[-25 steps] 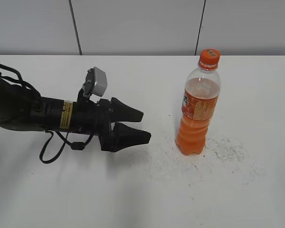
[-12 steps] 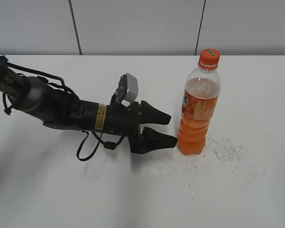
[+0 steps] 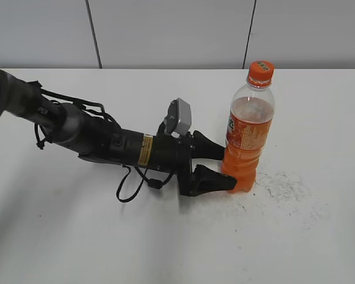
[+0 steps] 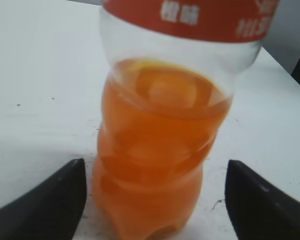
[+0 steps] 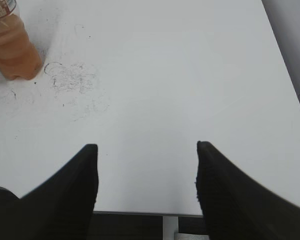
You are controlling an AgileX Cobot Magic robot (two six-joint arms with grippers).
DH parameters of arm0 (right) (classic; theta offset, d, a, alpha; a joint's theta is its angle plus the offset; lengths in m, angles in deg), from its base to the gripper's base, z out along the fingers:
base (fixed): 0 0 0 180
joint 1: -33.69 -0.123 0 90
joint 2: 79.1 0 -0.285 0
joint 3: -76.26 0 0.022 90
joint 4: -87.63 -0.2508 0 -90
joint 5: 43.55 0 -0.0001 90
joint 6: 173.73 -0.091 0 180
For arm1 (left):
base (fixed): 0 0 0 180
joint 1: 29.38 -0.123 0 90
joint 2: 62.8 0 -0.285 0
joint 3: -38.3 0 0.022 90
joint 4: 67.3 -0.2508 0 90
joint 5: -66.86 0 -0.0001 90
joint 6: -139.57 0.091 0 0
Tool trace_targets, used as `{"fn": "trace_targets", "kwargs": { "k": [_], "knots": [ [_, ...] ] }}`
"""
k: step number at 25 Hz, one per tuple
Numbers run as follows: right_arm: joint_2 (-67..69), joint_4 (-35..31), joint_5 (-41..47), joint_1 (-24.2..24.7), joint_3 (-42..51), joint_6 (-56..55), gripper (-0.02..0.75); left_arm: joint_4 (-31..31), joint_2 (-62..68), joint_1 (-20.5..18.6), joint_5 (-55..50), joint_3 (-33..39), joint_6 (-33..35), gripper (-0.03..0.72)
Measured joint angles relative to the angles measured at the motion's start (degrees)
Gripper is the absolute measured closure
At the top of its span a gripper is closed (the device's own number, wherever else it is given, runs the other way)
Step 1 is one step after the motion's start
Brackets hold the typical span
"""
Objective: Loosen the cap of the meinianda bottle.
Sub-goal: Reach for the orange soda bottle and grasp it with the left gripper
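The meinianda bottle point(image 3: 247, 133) stands upright on the white table, with orange drink, an orange label and its orange cap point(image 3: 260, 71) on top. My left gripper point(image 3: 220, 166) is open, low at the bottle's base, one finger on each side of it. The left wrist view shows the bottle's lower body point(image 4: 157, 150) close up between the two open fingers point(image 4: 155, 195), with gaps on both sides. The cap is out of that view. My right gripper point(image 5: 147, 172) is open and empty over the table's near edge; the bottle's base point(image 5: 12, 50) shows at its far left.
The white table point(image 3: 177, 236) has dark scuff marks point(image 3: 284, 186) right of the bottle. A grey panelled wall point(image 3: 177, 29) runs behind. The table's front edge point(image 5: 140, 213) lies under my right gripper.
My left arm has moved right along the table, from well left of the bottle to having its open fingers around the bottle's base. The bottle has not moved.
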Motion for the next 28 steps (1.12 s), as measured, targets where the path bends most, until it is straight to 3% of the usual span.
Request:
{"fn": "trace_targets", "kwargs": {
  "k": [10,22,28],
  "knots": [
    [0.0,0.0,0.0,0.0,0.0,0.0,0.280,0.1,3.0,2.8,-2.8,-5.1,-1.9,0.013],
    [0.0,0.0,0.0,0.0,0.0,0.0,0.280,4.6,4.7,4.7,-3.4,-7.3,-2.0,0.021],
    [0.0,0.0,0.0,0.0,0.0,0.0,0.280,5.3,4.7,4.9,-3.3,-7.3,-2.0,0.081]
  ]
}}
